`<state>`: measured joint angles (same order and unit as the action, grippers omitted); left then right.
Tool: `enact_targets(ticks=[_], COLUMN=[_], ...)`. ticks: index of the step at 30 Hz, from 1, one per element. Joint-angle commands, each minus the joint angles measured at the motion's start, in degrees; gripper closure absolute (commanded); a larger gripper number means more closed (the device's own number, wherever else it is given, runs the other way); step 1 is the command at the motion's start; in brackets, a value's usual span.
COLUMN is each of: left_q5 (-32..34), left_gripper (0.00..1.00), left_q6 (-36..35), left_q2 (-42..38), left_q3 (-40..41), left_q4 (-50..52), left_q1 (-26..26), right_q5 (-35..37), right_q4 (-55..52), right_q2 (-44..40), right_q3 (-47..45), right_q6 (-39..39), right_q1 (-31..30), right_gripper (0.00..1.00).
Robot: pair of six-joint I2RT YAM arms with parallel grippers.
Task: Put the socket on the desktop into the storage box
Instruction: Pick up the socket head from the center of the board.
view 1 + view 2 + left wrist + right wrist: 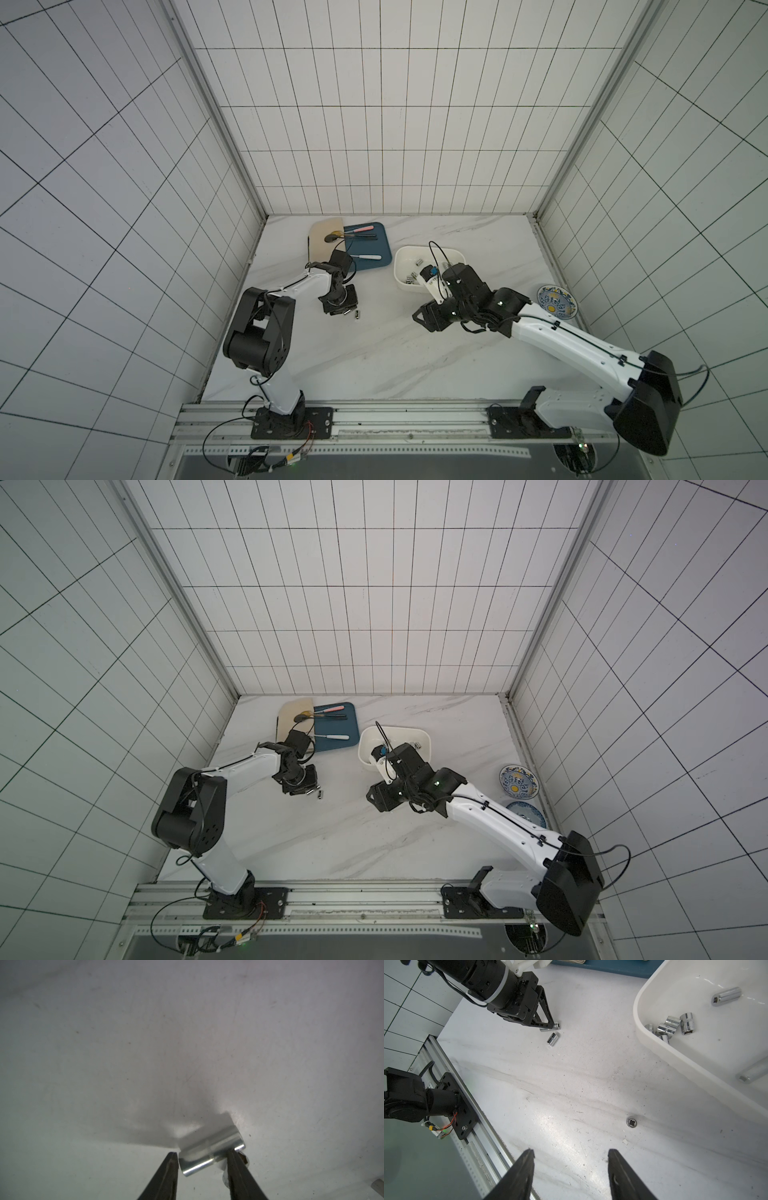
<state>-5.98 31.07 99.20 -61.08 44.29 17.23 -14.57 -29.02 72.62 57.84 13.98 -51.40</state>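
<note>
The socket (207,1153) lies between the narrow-set fingers of the left gripper (202,1155); whether they grip it is unclear. In a top view the storage box (407,257) sits at its two o'clock. The right gripper (571,1153) stands wide and empty.

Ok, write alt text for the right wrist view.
Open right jaws hang over a marble table with one socket standing on end ahead. The white box nearby holds several sockets, and farther off the left jaws are down by two more.

marble desktop (374,357): sockets (552,1038), storage box (440,249), tray (382,245).
</note>
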Motion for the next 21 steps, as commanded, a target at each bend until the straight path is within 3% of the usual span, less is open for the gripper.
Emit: enact_targets(ticks=[1, 14, 21], left_q5=[1.57, 2.09, 1.5], left_gripper=[0.58, 0.59, 0.54], left_q6=[0.73, 0.34, -0.21], left_q2=[2.63, 2.86, 4.05], left_q3=[0.52, -1.47, -1.92], left_q4=[-0.61, 0.44, 0.54], left_q1=[-0.01, -0.01, 0.3], right_q5=[0.62, 0.9, 0.25], right_q4=[0.17, 0.65, 0.95], right_q2=[-0.09, -0.36, -0.02], right_q3=[0.87, 0.27, 0.34], right_q6=[0.44, 0.7, 0.88], right_q1=[-0.21, -0.28, -0.26], right_gripper=[0.4, 0.4, 0.41])
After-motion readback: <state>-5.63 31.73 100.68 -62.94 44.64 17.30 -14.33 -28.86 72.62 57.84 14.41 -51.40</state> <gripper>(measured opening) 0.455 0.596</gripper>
